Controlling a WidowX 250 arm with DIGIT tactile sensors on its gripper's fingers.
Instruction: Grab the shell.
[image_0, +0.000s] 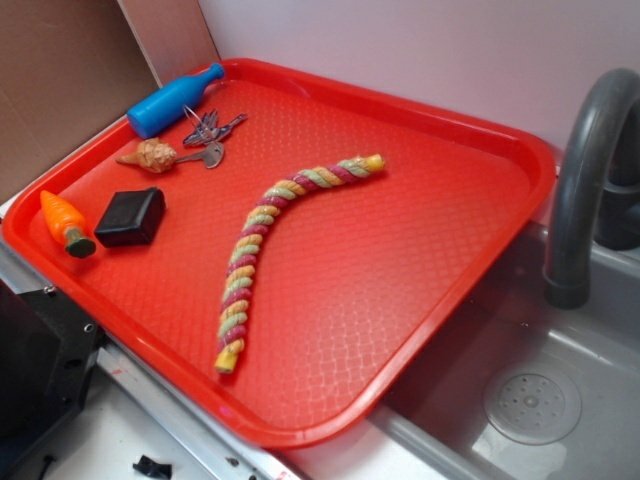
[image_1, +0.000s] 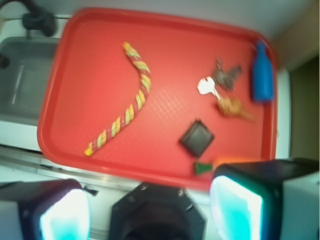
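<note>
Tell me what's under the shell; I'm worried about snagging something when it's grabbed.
The shell lies on the red tray. Its rounded end touches the keys; whether a key tip runs underneath is hidden. The claw is open, well away.

wrist view motion-blurred; right gripper finger (image_1: 250, 202) hides most of the carrot (image_1: 220, 164) below the black block (image_1: 197, 138); shell (image_1: 232, 107) detail unreadable.

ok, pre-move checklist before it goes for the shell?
1. Shell in view on tray: ok.
2. Gripper open, nothing between its fingers: ok.
3. Gripper over shell: not ok, it hangs off the tray's near edge.
4. Clearance around shell: not ok, keys touch or nearly touch it.
5. Carrot and black block apart from shell: ok.
6. Which shell axis suits the jaws: cannot tell, wrist view blurred.
</note>
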